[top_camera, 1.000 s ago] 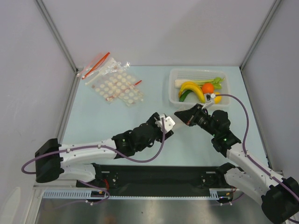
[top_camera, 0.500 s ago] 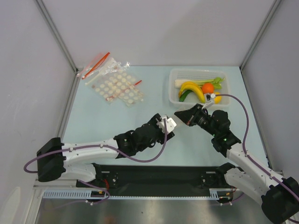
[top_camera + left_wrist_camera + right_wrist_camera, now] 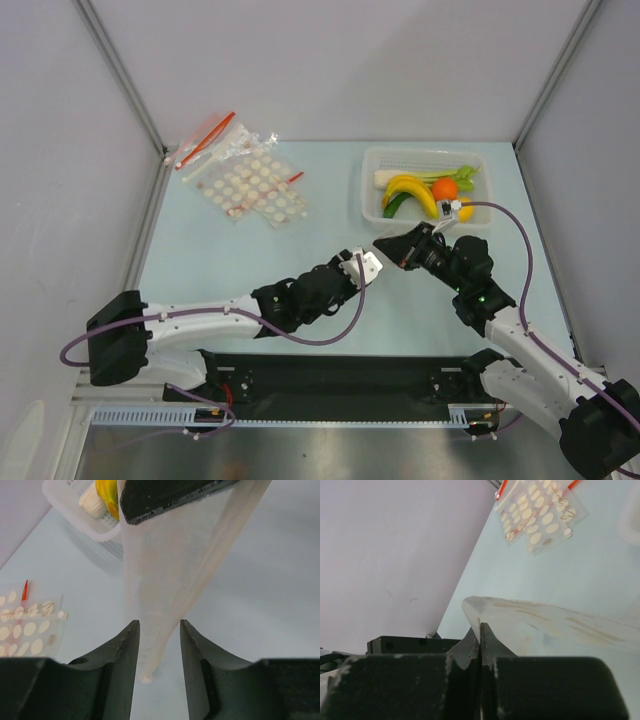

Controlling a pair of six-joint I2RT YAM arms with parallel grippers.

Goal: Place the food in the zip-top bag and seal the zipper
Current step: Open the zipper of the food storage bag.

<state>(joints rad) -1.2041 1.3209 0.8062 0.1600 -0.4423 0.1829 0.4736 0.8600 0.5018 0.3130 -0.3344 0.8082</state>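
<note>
My right gripper [image 3: 383, 243] is shut on the edge of the see-through zip-top bag [image 3: 545, 625] and holds it above the table. In the left wrist view the bag [image 3: 165, 580] hangs down from the right gripper's dark fingers [image 3: 170, 495]. Its lower corner sits between the open fingers of my left gripper [image 3: 159, 630], close to the left one. The left gripper [image 3: 370, 256] is right beside the right one. The banana [image 3: 412, 190], orange [image 3: 445, 187], lemon [image 3: 466, 211], green vegetable [image 3: 397, 205] and leek [image 3: 420, 177] lie in the white basket [image 3: 370, 160]. I cannot make out the zipper.
A heap of spare dotted bags with red strips [image 3: 240, 175] lies at the back left and also shows in the right wrist view [image 3: 540, 515]. The basket [image 3: 65, 510] stands just behind the grippers, at the back right. Grey walls close the table on three sides.
My left arm has come down a little, partly closing its gripper beside the right gripper and around the hanging bag corner. The right arm has not moved.
</note>
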